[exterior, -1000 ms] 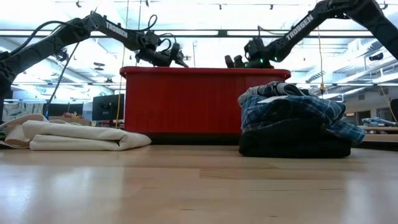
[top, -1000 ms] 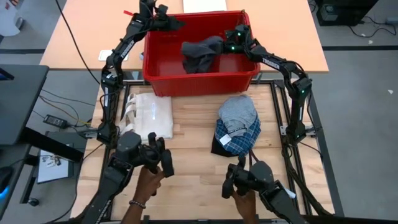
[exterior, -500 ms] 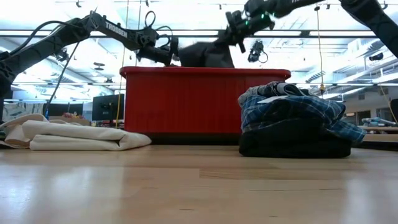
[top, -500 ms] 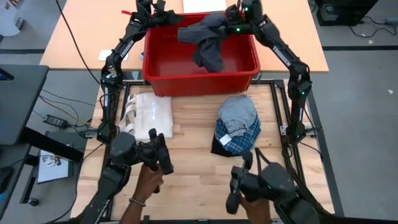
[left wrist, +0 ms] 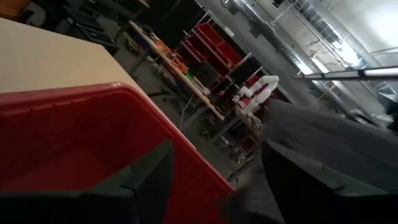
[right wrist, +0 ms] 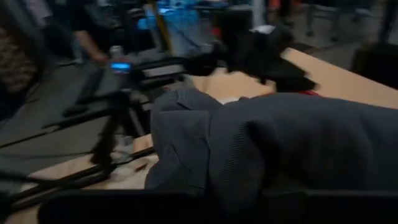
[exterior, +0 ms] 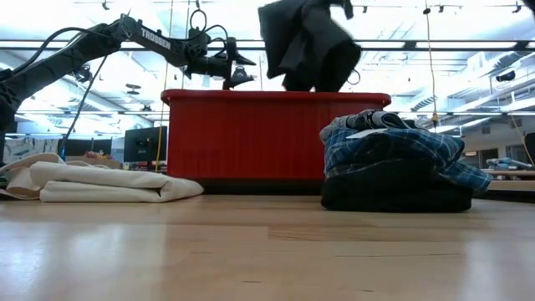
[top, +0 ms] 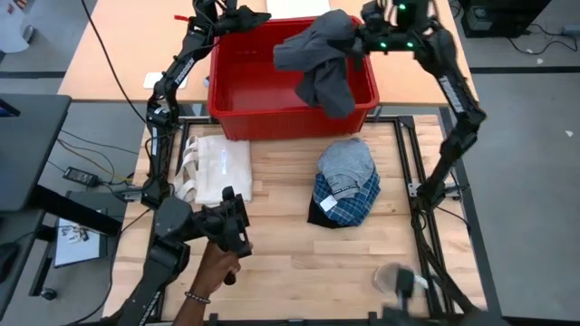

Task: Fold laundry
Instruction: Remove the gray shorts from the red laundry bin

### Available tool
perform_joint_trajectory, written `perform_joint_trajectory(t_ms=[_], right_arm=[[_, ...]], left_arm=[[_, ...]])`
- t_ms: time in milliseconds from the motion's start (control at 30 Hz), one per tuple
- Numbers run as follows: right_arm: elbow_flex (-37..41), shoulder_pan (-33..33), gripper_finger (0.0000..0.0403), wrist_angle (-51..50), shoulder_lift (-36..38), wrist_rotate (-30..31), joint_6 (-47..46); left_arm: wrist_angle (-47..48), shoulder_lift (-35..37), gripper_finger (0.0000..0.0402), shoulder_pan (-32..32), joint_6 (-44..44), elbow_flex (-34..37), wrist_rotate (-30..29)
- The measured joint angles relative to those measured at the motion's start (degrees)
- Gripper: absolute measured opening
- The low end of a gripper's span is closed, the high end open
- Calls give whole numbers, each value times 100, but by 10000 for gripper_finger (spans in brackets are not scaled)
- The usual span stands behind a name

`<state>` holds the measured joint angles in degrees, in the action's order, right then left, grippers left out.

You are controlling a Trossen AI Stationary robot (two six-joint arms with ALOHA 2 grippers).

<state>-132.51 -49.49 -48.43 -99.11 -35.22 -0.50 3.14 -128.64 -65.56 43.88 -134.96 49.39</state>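
A dark grey garment (top: 322, 59) hangs above the red bin (top: 290, 113), lifted by my right gripper (top: 361, 34), which is shut on it. In the low view that gripper is out of the frame, above its top edge. My left gripper (top: 237, 15) is open and hovers over the bin's far left corner, a short way from the garment and touching nothing. A folded stack (top: 346, 181) lies on the wooden table in front of the bin: grey on top, blue-and-white plaid in the middle, black at the bottom. My right gripper holds the dark grey garment by a bunched upper part (top: 349, 38), coming at it from the table's right side. The garment hangs slack below the fingers. Its lower end (exterior: 309, 84) still reaches down to the bin's rim. The cloth itself hides the place of contact in the right wrist view.
A folded white cloth (top: 217, 167) lies on the table's left part, near the bin. A person's hands (top: 213, 272) work two control arms at the near edge. Bare wood lies between the stack and the near edge.
My right gripper has risen out of the bin and moved toward the table's far right, taking the dark grey garment with it. The garment lay bunched on the bin's floor. It now hangs mostly above the rim.
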Motion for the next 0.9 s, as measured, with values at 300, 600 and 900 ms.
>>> perform_joint_trajectory(t_ms=[300,600,900], right_arm=[[-2,848,44,-835,812,-514,46],[9,2028,44,-1859,1033,-437,12],[1181,2353,44,-1651,2171,-225,-360]], left_arm=[[7,2,247,4,334,0,-404],[-364,24,247,206,691,-2,-389],[-466,506,246,597,161,-4,-1398]])
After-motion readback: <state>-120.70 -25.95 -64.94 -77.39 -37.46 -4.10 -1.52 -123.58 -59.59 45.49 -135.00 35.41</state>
